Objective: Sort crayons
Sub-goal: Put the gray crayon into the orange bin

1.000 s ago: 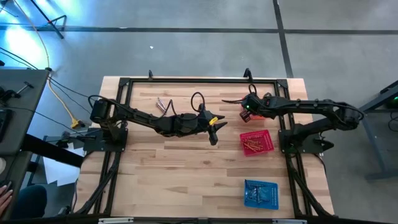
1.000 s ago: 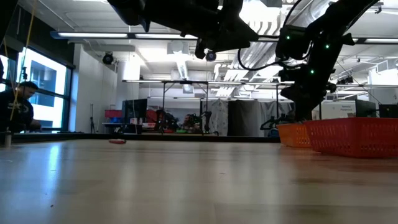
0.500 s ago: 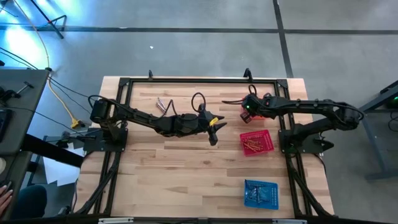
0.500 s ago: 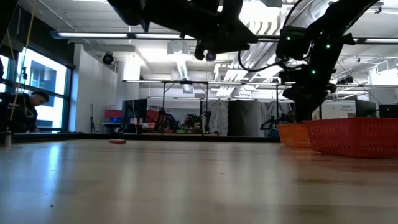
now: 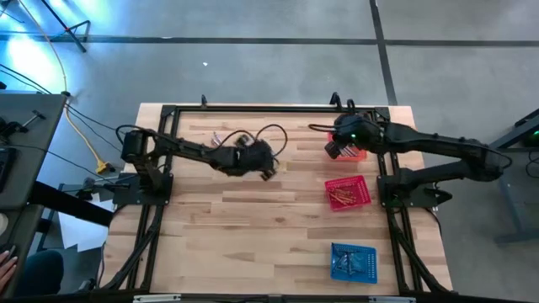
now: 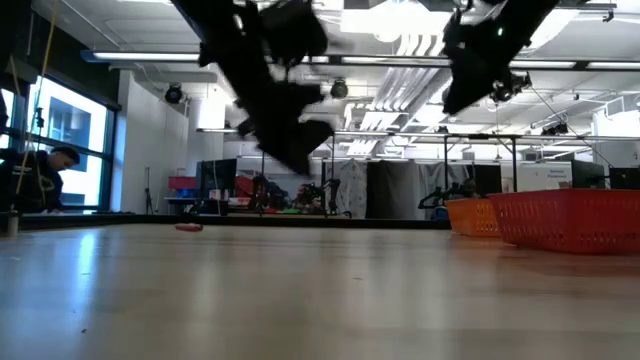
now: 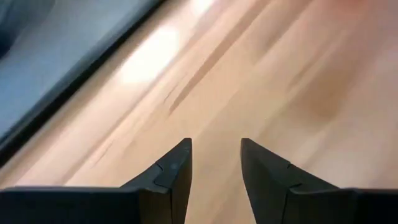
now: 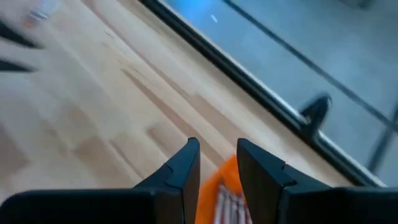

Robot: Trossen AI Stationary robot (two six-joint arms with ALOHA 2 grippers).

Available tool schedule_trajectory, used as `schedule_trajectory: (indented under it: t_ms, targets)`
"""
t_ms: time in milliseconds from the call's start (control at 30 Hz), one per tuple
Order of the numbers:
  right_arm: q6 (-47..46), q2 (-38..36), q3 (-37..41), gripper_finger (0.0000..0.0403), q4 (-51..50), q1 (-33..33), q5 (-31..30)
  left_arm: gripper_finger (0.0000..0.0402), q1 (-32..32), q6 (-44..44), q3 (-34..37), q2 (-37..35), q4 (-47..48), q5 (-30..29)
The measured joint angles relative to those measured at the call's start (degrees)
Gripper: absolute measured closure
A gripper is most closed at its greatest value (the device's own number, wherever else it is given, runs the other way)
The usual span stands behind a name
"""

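While the few loose crayons (image 5: 221, 140) wait near the table's far left edge, my left gripper (image 5: 268, 167) has pulled back toward them from mid-table, fingers parted and empty. I read that as going for another pick. My right gripper (image 8: 216, 163), also parted and empty, has lifted above the orange basket (image 5: 357, 152), where crayons already lie.

crayons (image 5: 220, 140) loose, table's far left | yellow crayons (image 5: 344, 198) piled in red basket
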State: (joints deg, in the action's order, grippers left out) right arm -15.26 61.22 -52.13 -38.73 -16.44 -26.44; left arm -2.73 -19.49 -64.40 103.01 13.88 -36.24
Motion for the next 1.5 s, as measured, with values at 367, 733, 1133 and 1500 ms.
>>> schedule_trajectory:
  t_ms: [367, 733, 1133, 1500]
  targets:
    - [1.28, -4.54, 0.08, 0.0304, 0.85, 6.52, 0.09, 0.0277, -14.10, -18.67, 0.07, 0.01, 35.45, 2.87]
    - [1.21, -4.56, 0.08, 0.0305, 0.76, 6.63, 0.81, 0.0277, -21.50, -34.42, 0.06, 0.04, 34.42, 6.42]
    - [1.21, -4.56, 0.10, 0.0305, 0.78, 6.63, 0.81, 0.0277, -24.57, -43.00, 0.04, 0.06, 34.57, 7.42]
    - [1.20, -4.56, 0.10, 0.0305, 0.78, 6.63, 0.81, 0.0289, -24.64, -48.57, 4.98, 0.10, 32.02, 7.64]
